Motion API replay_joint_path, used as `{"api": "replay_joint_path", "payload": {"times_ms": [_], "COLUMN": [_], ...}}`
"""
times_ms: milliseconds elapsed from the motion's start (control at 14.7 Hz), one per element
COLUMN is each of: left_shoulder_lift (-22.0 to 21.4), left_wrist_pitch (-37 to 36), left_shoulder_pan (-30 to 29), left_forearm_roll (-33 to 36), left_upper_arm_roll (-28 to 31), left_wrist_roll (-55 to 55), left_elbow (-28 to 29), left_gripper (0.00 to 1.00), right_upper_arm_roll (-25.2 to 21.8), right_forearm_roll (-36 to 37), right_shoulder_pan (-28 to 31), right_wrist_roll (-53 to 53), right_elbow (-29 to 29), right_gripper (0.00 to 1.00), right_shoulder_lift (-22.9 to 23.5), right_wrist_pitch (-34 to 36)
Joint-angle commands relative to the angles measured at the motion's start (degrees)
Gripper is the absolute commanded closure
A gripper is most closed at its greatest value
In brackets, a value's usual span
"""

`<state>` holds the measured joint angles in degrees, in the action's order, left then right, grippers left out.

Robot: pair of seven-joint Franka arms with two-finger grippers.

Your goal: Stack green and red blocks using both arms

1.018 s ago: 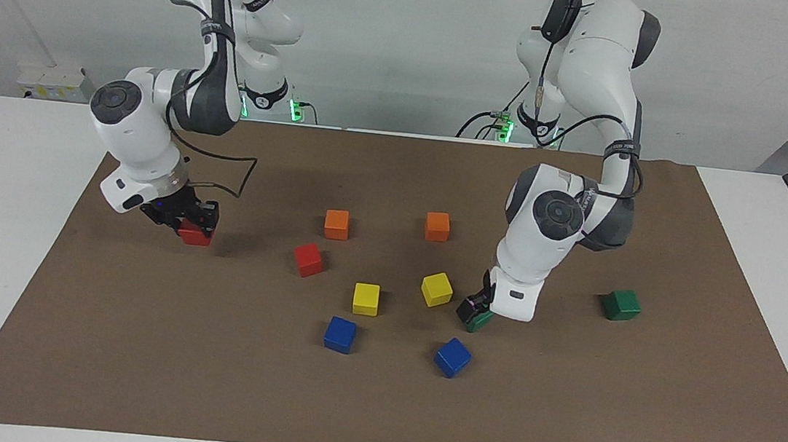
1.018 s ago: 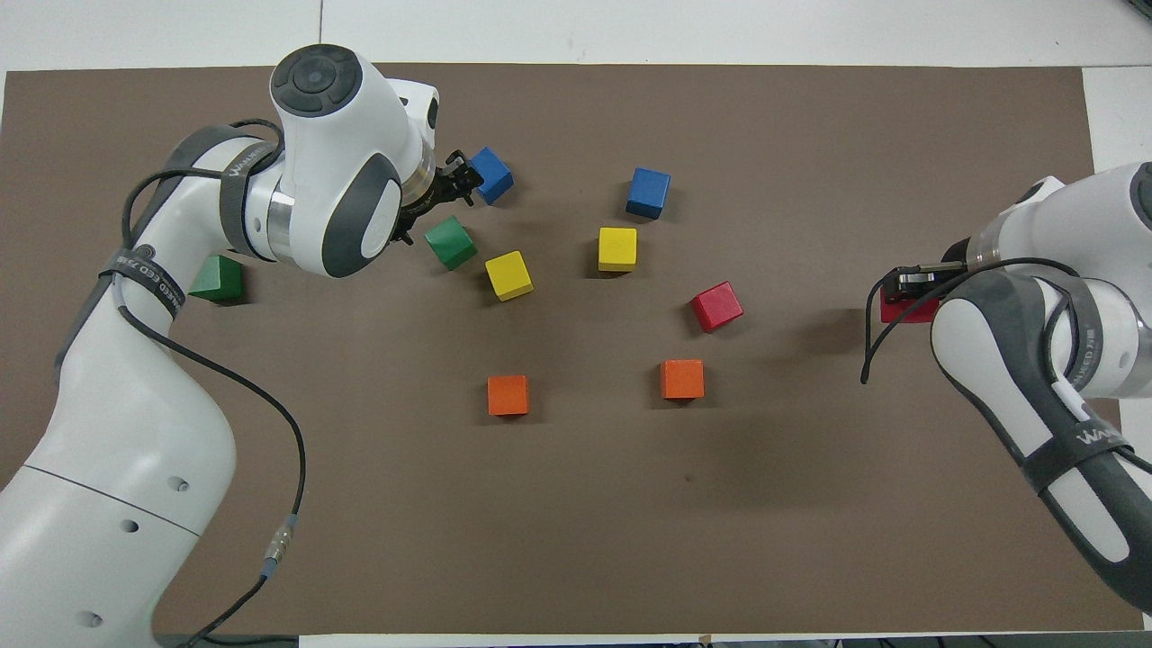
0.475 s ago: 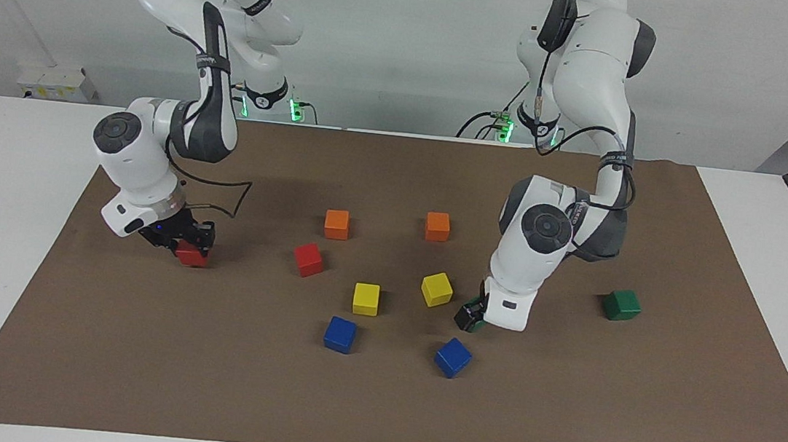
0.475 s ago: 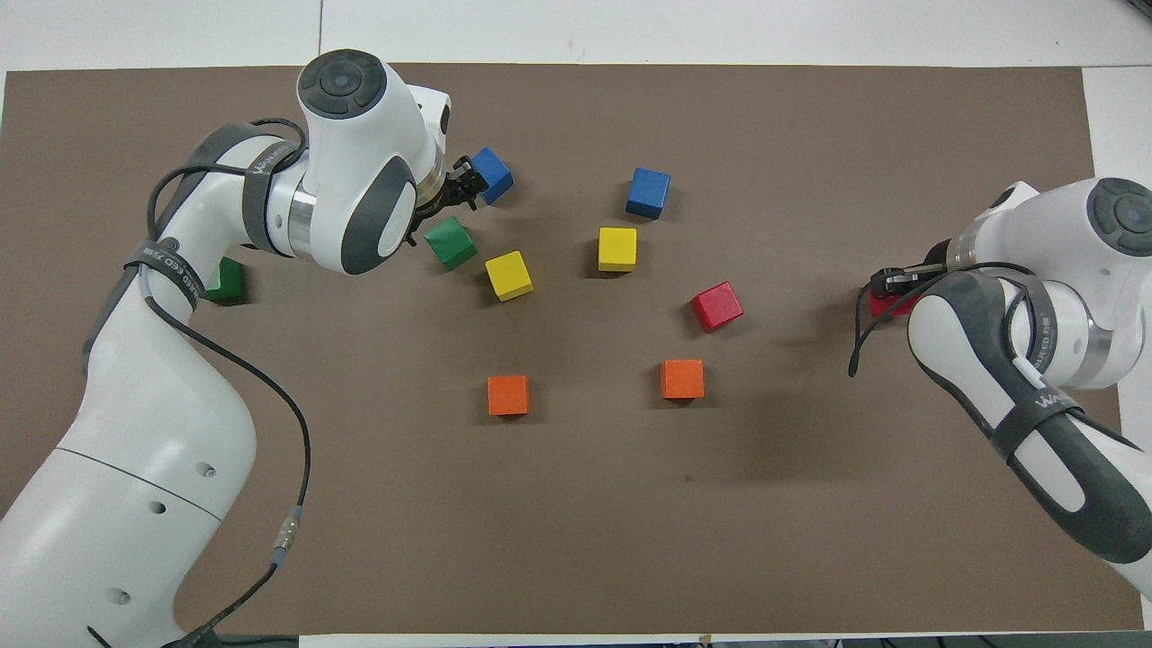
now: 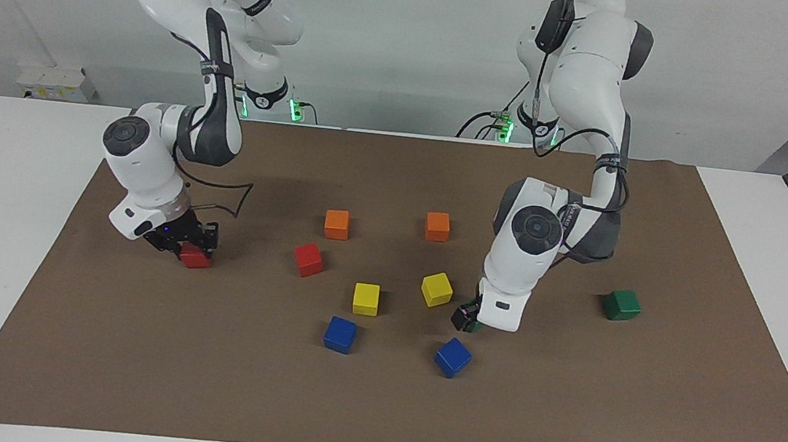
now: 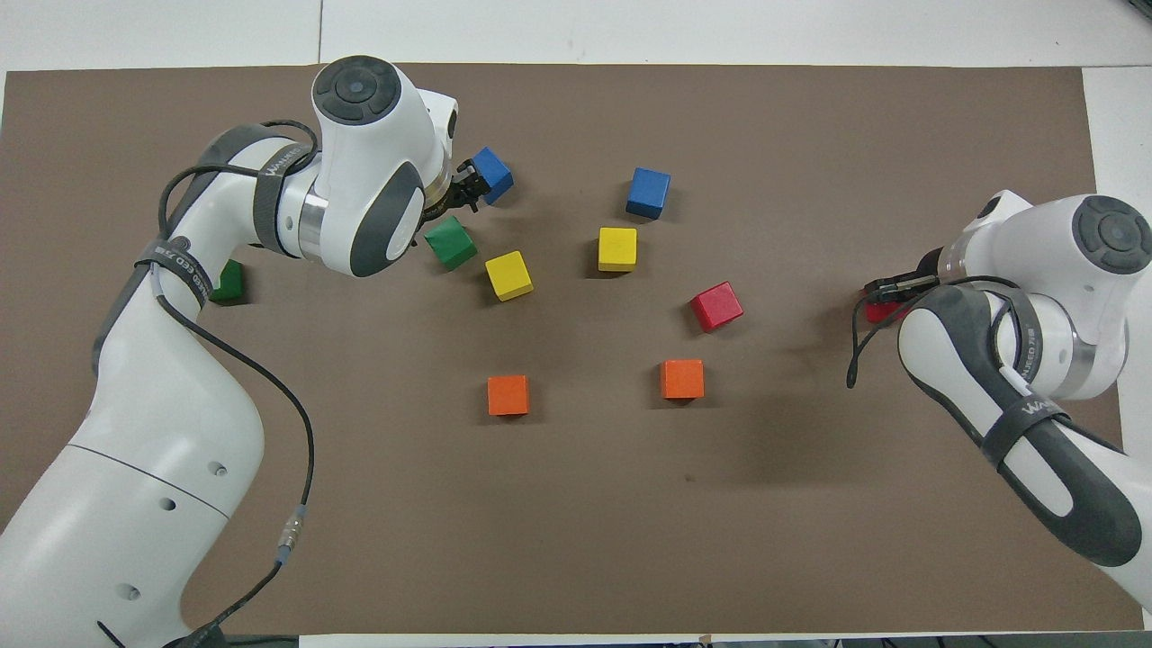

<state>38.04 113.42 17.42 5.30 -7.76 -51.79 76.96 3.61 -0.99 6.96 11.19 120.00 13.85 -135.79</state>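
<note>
Red block [image 5: 195, 256] near the right arm's end of the brown mat [image 5: 374, 409], pinched tight in the right gripper [image 5: 190, 249]. Left gripper [image 5: 465, 321] spread wide around a green block [image 6: 450, 243] mid-mat, not gripping. Pick-up stage: left must close, then lift toward the loose green block; right must open to release its red block.

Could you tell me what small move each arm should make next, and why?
Probably the left gripper should close on the green block it has come down around, since its fingers are open and the block sits on the mat. The right gripper is shut on a red block low at the mat, so it could then open to release it there.
</note>
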Motion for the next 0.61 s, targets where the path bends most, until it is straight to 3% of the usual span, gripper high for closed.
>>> {"api": "replay_joint_path", "payload": {"times_ms": [0, 68, 136, 204, 543], "left_shoulder_lift": [0.5, 0.4, 0.1, -0.1, -0.7], "left_wrist_pitch": [2.4, 3.2, 3.8, 4.3, 5.6], "left_shoulder_pan": [0.6, 0.7, 0.8, 0.7, 0.8], "left_forearm_roll": [1.0, 0.9, 0.9, 0.9, 0.6], "left_upper_arm_roll": [0.6, 0.6, 0.6, 0.6, 0.5], "left_wrist_roll": [-0.5, -0.6, -0.7, -0.8, -2.4], "left_elbow": [1.4, 2.6, 3.7, 4.4, 6.2], "left_gripper": [0.0, 0.0, 0.0, 0.0, 0.0], "right_upper_arm_roll": [0.4, 0.4, 0.4, 0.3, 0.3], "right_forearm_roll": [0.3, 0.3, 0.3, 0.2, 0.3], "right_shoulder_pan": [0.8, 0.8, 0.7, 0.7, 0.9], "right_wrist_roll": [2.1, 1.9, 1.6, 1.2, 0.9], "right_elbow": [2.0, 1.9, 1.8, 1.7, 0.2], "right_gripper": [0.96, 0.64, 0.19, 0.0, 0.0], "right_shoulder_lift": [0.7, 0.7, 0.7, 0.7, 0.5], "right_wrist_pitch": [-2.8, -2.6, -2.6, -2.4, -0.5]}}
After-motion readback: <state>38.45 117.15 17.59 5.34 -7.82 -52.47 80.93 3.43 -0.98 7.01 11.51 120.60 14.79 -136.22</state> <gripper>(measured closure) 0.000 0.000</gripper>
